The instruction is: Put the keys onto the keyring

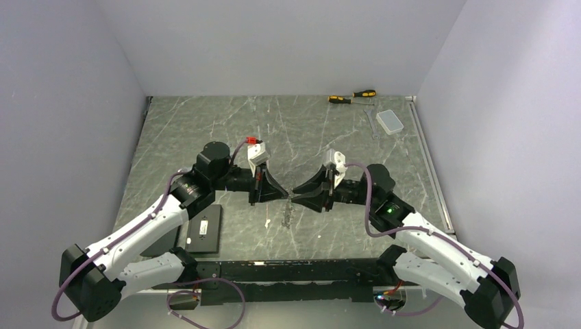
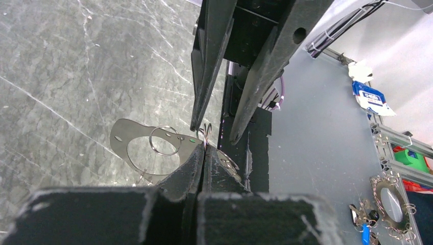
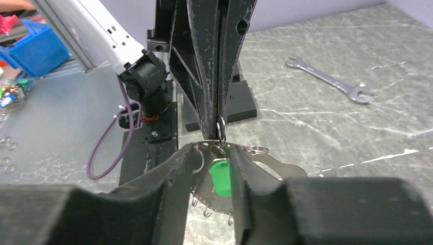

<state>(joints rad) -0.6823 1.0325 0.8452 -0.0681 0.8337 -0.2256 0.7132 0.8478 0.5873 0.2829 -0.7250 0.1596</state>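
**Inspection: keyring being handed over, attachment not confirmed**

Both arms meet mid-air over the centre of the worktop (image 1: pixel 205 130), tips nearly touching.

The left end effector (image 2: pixel 203 150) is fully closed, pinching a small wire ring on the keyring (image 2: pixel 135 128), a thin grey plate with a wide open centre. It holds the plate clear of the surface. A small wire loop (image 2: pixel 164 140) lies against the plate's upper band.

The right end effector (image 3: pixel 213 153) has its jaws standing partly apart, and the green-headed key (image 3: pixel 220 177) hangs at the plate, beyond them. It is not clamped.

The key is directly in front of the keyring's rim, just below the left tips. A fine wire loop shows above its head, but it is too small to tell whether that loop passes through the plate or merely overlaps it.

Progress, as judged: both parts are lifted and brought together, so the approach work is done. Handing the keyring from the left end effector to the right is the step in hand and is not verified complete. More keys are visible beside another plate.

A wrench (image 3: pixel 327 79) lies well apart on the worktop (not involved).
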